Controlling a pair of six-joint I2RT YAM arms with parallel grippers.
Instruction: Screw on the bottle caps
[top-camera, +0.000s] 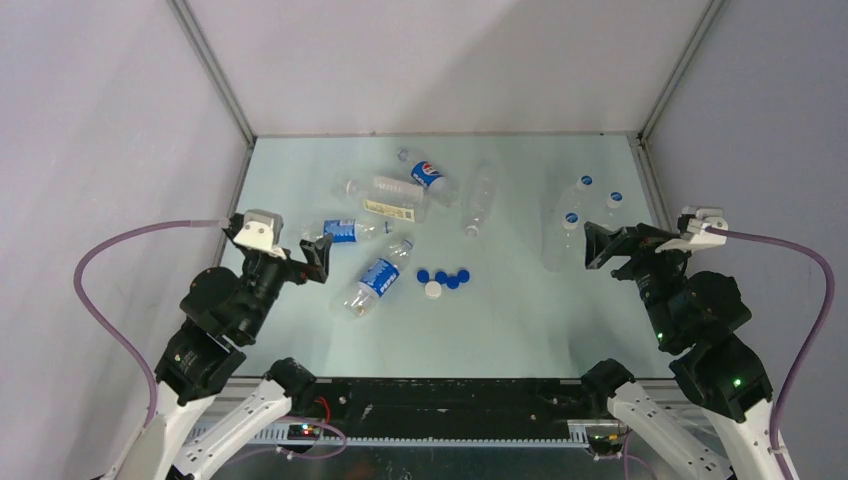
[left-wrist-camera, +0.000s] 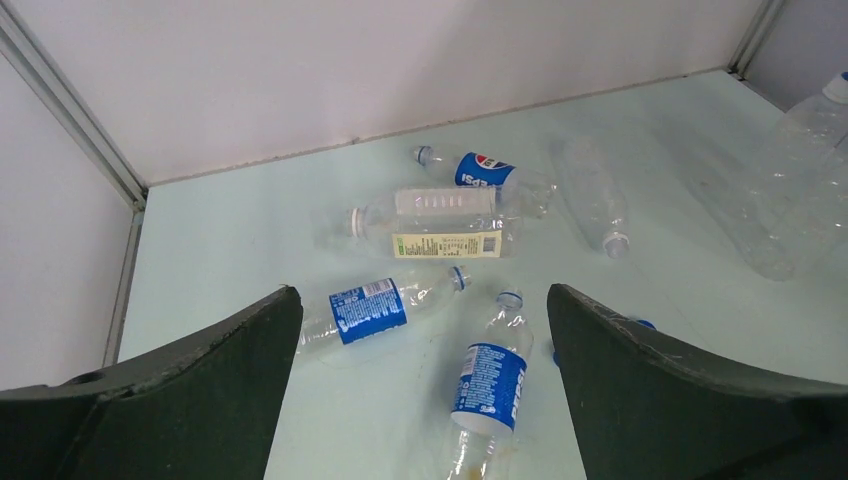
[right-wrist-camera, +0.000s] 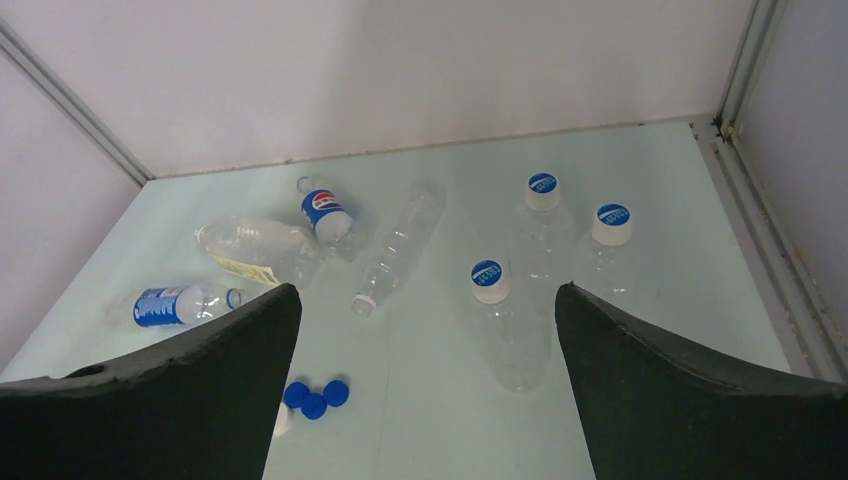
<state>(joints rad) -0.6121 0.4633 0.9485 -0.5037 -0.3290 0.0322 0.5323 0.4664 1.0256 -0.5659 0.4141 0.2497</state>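
Note:
Several loose blue bottle caps (top-camera: 447, 278) and one white cap (top-camera: 433, 290) lie together mid-table; they also show in the right wrist view (right-wrist-camera: 314, 397). Several uncapped bottles lie on their sides left of centre. Two blue-labelled ones (top-camera: 378, 277) (top-camera: 344, 231) are nearest my left gripper (top-camera: 318, 258), which is open and empty above the table. In the left wrist view the nearer bottle (left-wrist-camera: 490, 385) lies between my left gripper's (left-wrist-camera: 422, 295) fingers' line of sight. Three capped bottles (top-camera: 572, 225) stand upright at the right. My right gripper (top-camera: 597, 246) is open and empty beside them (right-wrist-camera: 426, 290).
Further back lie a pale-labelled bottle (top-camera: 392, 209), a blue-labelled one (top-camera: 428, 173) and a plain one (top-camera: 480, 198). White walls with metal frame posts close the table at the back and both sides.

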